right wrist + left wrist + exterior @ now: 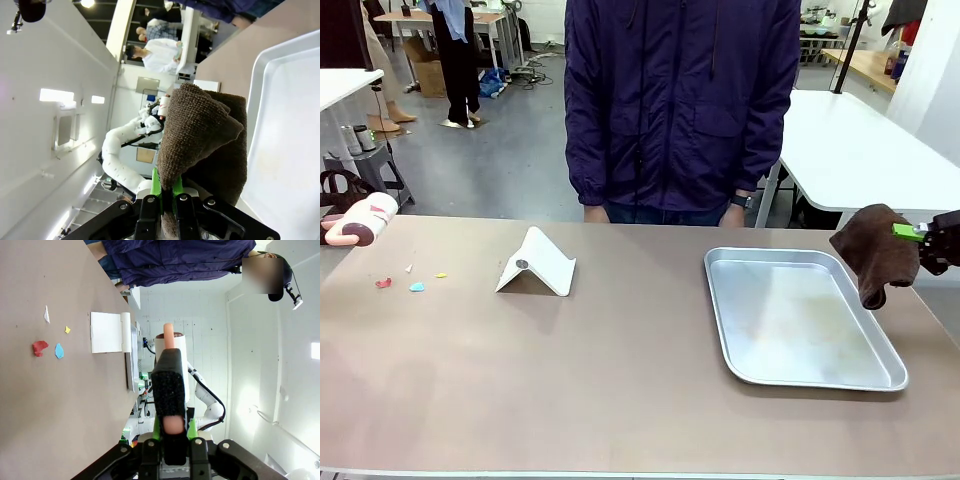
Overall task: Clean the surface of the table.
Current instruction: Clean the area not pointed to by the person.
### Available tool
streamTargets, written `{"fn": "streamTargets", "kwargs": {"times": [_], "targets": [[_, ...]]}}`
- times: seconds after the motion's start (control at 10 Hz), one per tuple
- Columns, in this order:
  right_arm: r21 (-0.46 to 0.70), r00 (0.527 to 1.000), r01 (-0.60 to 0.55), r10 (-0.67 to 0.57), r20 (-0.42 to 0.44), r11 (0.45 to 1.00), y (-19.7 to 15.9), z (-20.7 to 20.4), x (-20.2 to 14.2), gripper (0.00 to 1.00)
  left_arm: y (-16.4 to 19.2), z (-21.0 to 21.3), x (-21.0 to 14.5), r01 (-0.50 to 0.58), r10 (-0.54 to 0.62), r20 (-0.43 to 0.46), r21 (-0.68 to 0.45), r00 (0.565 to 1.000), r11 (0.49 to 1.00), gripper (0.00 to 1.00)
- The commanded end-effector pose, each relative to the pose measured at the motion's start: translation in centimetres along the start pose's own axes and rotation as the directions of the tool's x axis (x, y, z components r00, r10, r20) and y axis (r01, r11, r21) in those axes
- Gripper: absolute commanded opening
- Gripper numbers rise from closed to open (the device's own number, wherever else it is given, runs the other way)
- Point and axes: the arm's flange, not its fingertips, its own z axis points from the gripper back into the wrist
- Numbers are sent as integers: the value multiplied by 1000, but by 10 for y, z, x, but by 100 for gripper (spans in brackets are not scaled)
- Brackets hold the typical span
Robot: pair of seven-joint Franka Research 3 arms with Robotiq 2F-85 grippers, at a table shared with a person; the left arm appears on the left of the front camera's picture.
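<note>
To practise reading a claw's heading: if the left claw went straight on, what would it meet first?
Likely nothing near. Shut on the roller, the left claw points along above the table; the way looks free up to the right arm far off, though depth is unclear.

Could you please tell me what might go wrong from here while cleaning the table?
The scraps are small and light; the roller in the left tool could flick them off the table rather than lift them. The white stand sits close to them and might get knocked. The cloth dangles loosely from the right tool near the tray and may snag its rim.
</note>
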Motion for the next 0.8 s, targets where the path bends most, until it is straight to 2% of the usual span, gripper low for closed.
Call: {"fn": "streamTargets", "kwargs": {"times": [0.0, 0.7], "targets": [[16, 1000, -18, 18, -6, 1000, 3, 1, 1, 9, -5, -2, -5, -6, 6, -3, -4, 1000, 1000, 0], [16, 1000, -18, 18, -6, 1000, 3, 1, 1, 9, -5, -2, -5, -6, 6, -3, -4, 1000, 1000, 0]]}}
